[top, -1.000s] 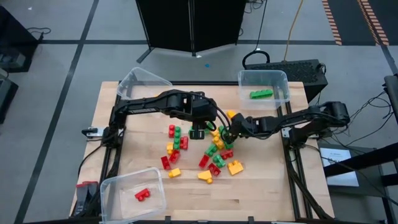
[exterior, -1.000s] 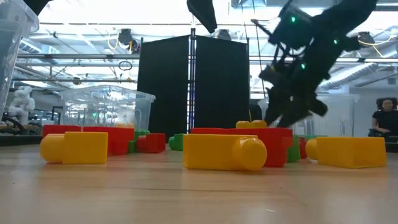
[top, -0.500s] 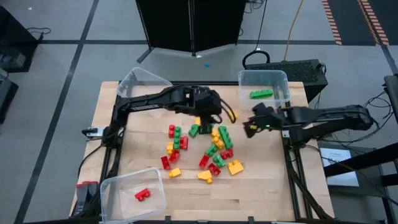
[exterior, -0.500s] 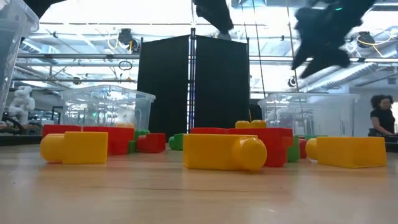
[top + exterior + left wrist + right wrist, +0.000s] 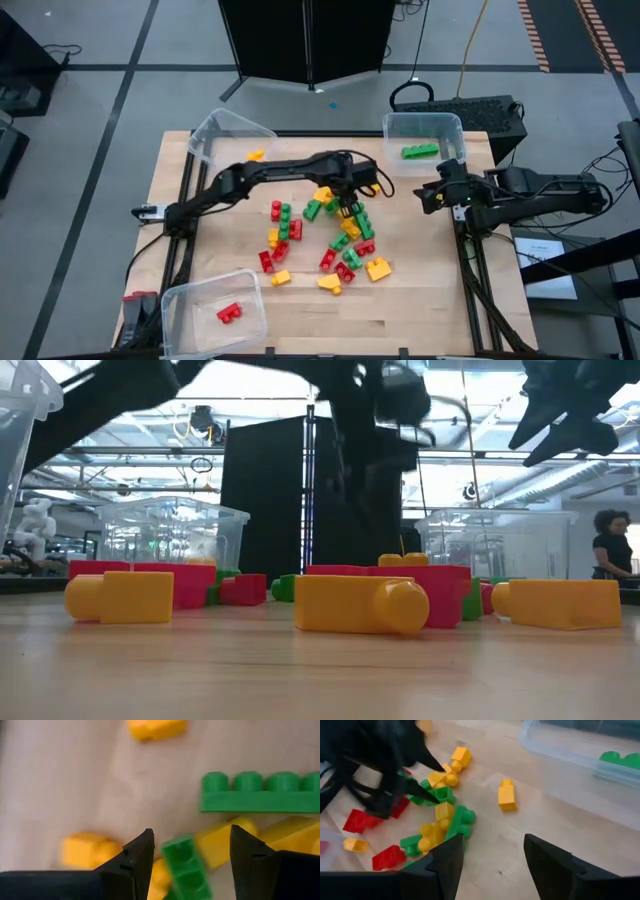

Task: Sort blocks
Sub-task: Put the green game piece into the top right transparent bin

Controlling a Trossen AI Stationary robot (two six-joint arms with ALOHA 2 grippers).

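Observation:
A pile of red, yellow and green blocks lies in the middle of the wooden table. My left gripper reaches down over the pile's far right part and is open. In its wrist view its fingers stand on either side of a small green block that lies tilted among yellow ones, and I see no touch. A long green brick lies just beyond. My right gripper hangs open and empty above the table, near the right edge.
Three clear bins stand at the corners. The far-right bin holds a green block. The near-left bin holds a red block. The third bin is far left. A lone yellow block lies toward the far-right bin. A person stands beyond.
My left gripper has gone toward the table's right edge and come down onto the far right part of the pile, rolling a little. My right gripper has drawn back from the pile toward the right edge and risen. Neither gripper's finger gap shows a change.

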